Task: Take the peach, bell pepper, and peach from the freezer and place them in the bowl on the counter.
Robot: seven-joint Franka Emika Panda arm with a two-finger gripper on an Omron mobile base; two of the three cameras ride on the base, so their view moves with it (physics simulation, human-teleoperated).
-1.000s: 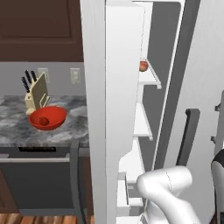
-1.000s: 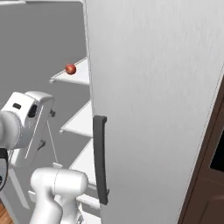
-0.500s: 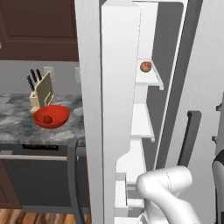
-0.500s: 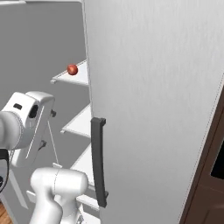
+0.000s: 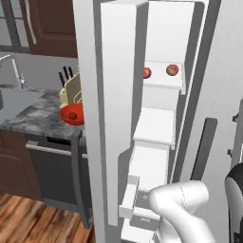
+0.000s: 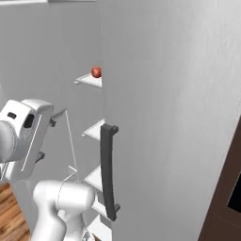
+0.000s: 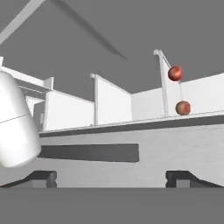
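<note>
With the gripper (image 7: 111, 177) spread wide and empty, low before the open freezer (image 5: 161, 128), raise it level with the 2 fruits (image 5: 172, 70) on the upper-centre shelf and straddle 1 squarely before closing; the bowl (image 5: 72, 114) waits centre-left on the counter (image 5: 33, 111).

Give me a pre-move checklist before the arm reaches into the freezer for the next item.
1. Freezer door open: ok, shelves exposed.
2. Targets located: ok, two round red items on the upper shelf; which is a peach or the pepper, cannot tell.
3. Tool open and empty: ok, tips spread wide, nothing between them.
4. Tool aligned with targets: not ok, items sit off toward one edge in the hand view.
5. Bowl on counter, reachable: ok, one item already inside.
</note>
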